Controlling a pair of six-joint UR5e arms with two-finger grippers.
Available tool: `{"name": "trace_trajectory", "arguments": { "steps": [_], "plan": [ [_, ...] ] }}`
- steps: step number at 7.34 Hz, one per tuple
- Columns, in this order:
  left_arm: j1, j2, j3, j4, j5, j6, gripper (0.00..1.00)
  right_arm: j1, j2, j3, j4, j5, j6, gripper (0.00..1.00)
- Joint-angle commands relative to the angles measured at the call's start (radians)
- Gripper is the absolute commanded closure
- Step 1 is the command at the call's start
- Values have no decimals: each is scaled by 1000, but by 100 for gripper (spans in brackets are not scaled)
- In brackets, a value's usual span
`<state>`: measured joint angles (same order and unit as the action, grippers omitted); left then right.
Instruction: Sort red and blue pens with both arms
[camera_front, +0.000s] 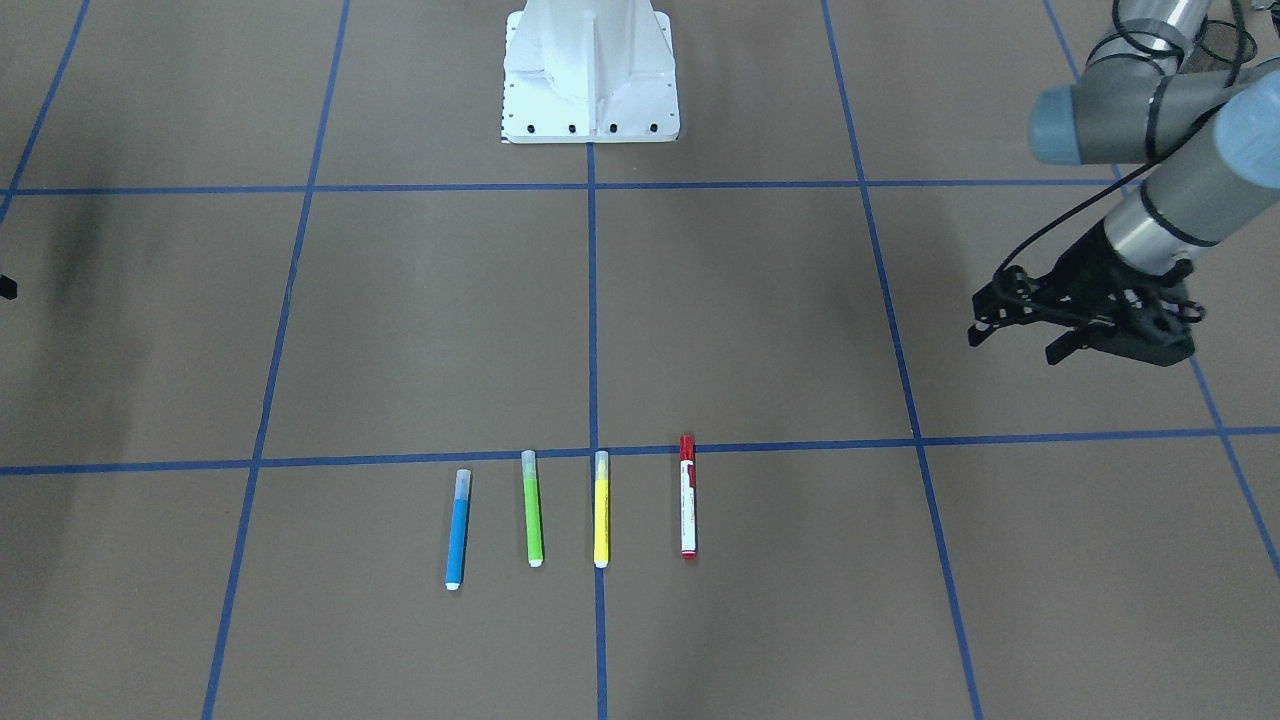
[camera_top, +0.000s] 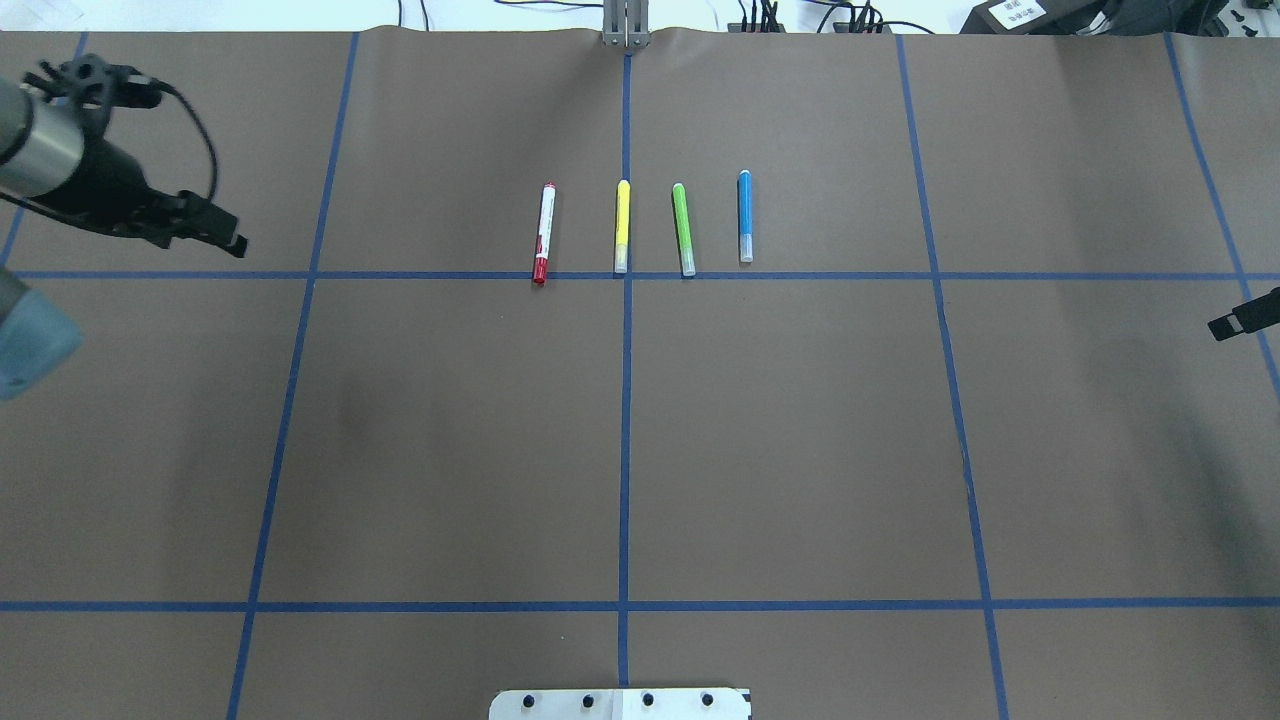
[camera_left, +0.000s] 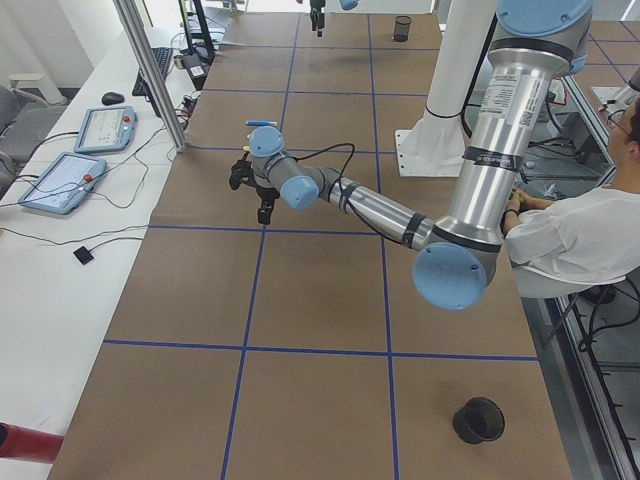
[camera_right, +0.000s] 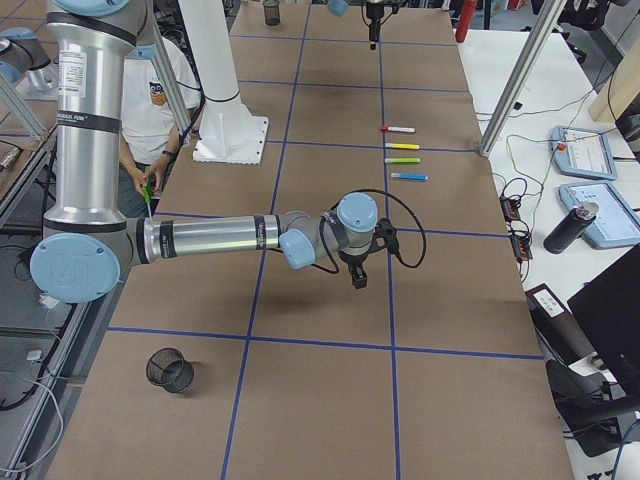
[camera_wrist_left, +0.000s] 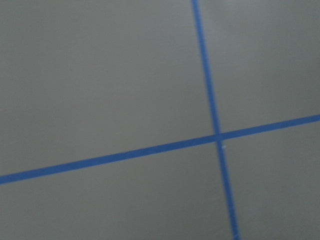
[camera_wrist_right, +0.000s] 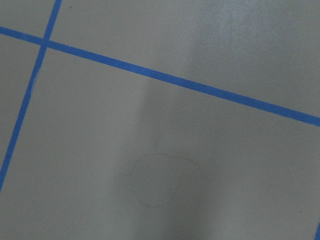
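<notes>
Both low and outstretched, left arm, right arm, left pincer spread

- Smooth, matt paper: brown table cover, crossed by blue tape lines with a slight sheen.
- Smooth plastic: white-barrelled red-capped marker and blue-barrelled clear-capped pen.
- Satin metal with matt blue-grey caps: silver-grey tubular left arm.
- Glossy paint: white flanged pedestal.

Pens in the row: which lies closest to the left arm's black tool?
The white marker with the red cap. It ends the row on the side of the left tool; the yellow pen, green pen and blue pen lie farther.
</notes>
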<state>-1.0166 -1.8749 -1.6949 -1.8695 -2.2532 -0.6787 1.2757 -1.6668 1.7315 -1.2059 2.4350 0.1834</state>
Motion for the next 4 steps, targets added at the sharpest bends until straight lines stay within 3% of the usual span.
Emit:
{"name": "trace_trajectory", "arguments": {
  "steps": [1,2,3,4],
  "plan": [
    [62,-255,171,153,37,-15,3,-3,2,-3,3,-7,8,0],
    [113,-344,272,154,35,-15,3,-3,6,-3,3,-8,8,0],
    [139,-489,463,144,35,-12,6,-3,9,-3,3,-7,8,0],
    [160,-577,580,141,35,-4,9,-12,10,-3,3,-7,8,0]
  ]
}}
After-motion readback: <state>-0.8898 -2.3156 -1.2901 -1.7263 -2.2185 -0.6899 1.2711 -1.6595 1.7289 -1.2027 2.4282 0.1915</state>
